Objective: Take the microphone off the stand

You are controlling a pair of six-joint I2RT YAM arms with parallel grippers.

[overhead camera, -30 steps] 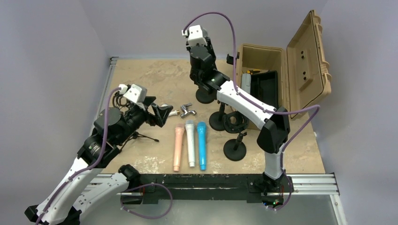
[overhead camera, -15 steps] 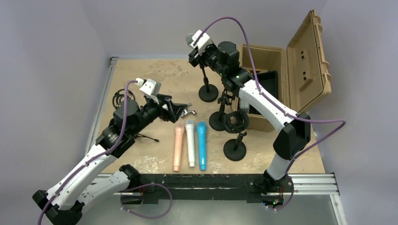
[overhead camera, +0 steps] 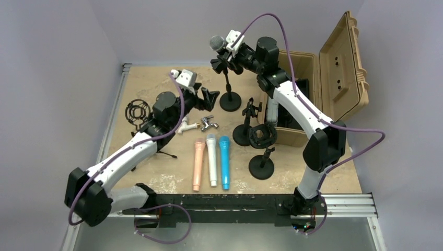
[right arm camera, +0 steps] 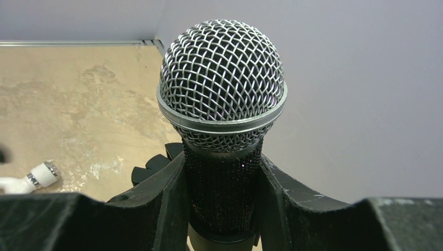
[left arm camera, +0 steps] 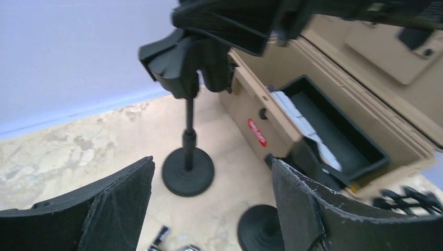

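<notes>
Right gripper (right arm camera: 221, 175) is clamped on the microphone (right arm camera: 222, 83). Its fingers (right arm camera: 162, 201) press both sides of the black handle, just under the mesh head. In the top view the microphone is up high at the far middle of the table (overhead camera: 156, 78), head toward the left, right over the stand (overhead camera: 230, 100). The stand's round base is on the table, its pole upright, with a black clip at the top. Cannot tell whether the handle sits in the clip or is clear of it, because the gripper covers that spot.

Left gripper (overhead camera: 208, 97) has its jaws wide apart and holds nothing. It hovers just left of the stand base and faces it. In the left wrist view the stand shows between its two fingers (left arm camera: 120, 209), not touching either.

Open tan case (overhead camera: 339, 68) is just right of the stand, lid up, with a black tray (left arm camera: 334, 130) inside. Two more black stands, one (overhead camera: 242, 135) and another (overhead camera: 261, 166), are nearer, in front of the case.

At near centre a pink microphone (overhead camera: 198, 164), a white microphone (overhead camera: 211, 159) and a blue microphone (overhead camera: 224, 162) lie side by side, parallel, heads far. A small metal fitting (overhead camera: 209, 123) and a white fitting (overhead camera: 187, 126) lie just beyond them. Black coiled cable (overhead camera: 137, 111) is at the left, partly behind the left arm.
</notes>
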